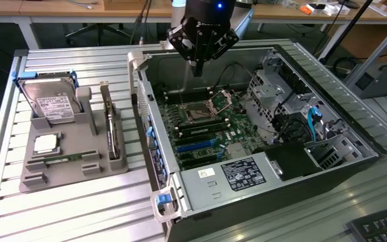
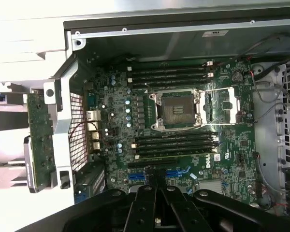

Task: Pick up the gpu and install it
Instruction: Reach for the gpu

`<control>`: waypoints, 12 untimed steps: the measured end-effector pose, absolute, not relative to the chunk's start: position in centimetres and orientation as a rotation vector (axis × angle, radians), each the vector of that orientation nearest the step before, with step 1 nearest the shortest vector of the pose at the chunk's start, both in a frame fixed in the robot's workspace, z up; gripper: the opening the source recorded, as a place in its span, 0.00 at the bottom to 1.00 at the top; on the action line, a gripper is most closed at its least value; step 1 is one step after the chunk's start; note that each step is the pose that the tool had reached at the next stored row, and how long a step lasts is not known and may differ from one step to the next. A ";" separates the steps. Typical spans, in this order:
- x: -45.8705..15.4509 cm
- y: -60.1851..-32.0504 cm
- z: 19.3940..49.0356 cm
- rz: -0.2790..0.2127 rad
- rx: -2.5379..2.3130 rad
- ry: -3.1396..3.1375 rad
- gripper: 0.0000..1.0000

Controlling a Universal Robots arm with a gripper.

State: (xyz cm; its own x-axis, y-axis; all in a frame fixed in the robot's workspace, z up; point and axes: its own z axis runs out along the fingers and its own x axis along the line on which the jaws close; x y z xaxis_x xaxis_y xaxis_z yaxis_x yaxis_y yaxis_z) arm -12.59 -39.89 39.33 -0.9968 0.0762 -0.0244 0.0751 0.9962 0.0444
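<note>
**Pincer shut and empty above the open case; gpu parked in the tray**

Listed from the exterior view's left to its right.

- Grey holder tray (image 1: pixel 79 151): on the slatted table, below the pincer and well off toward the exterior view's left.
- Hard drive (image 1: pixel 54 106): upright at the tray's far end.
- Processor chip (image 1: pixel 46 143) and RAM stick (image 1: pixel 62 160): lying flat in the tray, well apart from the pincer.
- The gpu (image 1: pixel 113 128): standing on edge in the tray slot nearest the case, well apart from the pincer, nothing touching it.
- Pincer (image 1: pixel 197 70): raised over the far part of the case, fingers pressed together, holding nothing.
- Computer case (image 1: pixel 261 217): side open, lying under the pincer.
- Motherboard (image 1: pixel 193 136): below the pincer, its processor socket (image 2: pixel 179 108) uncovered just beyond the closed fingertips (image 2: pixel 146 193).
</note>
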 end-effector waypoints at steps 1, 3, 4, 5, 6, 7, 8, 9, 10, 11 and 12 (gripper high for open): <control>-12.6 -39.9 39.3 0.068 0.118 3.113 0.11; -12.7 -39.9 39.3 0.068 0.118 3.113 0.11; -12.8 -39.9 39.3 0.068 0.118 3.112 0.11; -12.8 -39.9 39.3 0.068 0.118 3.112 0.11; -12.8 -39.9 39.3 0.068 0.118 3.112 0.11; -12.8 -39.9 39.3 0.068 0.118 3.112 0.11; -12.8 -39.9 39.3 0.068 0.118 3.113 0.11; -12.8 -39.9 39.3 0.068 0.118 3.113 0.11; -12.9 -39.9 39.3 0.068 0.118 3.112 0.11; -12.9 -39.9 39.3 0.068 0.118 3.113 0.11; -12.9 -39.9 39.3 0.068 0.118 3.113 0.11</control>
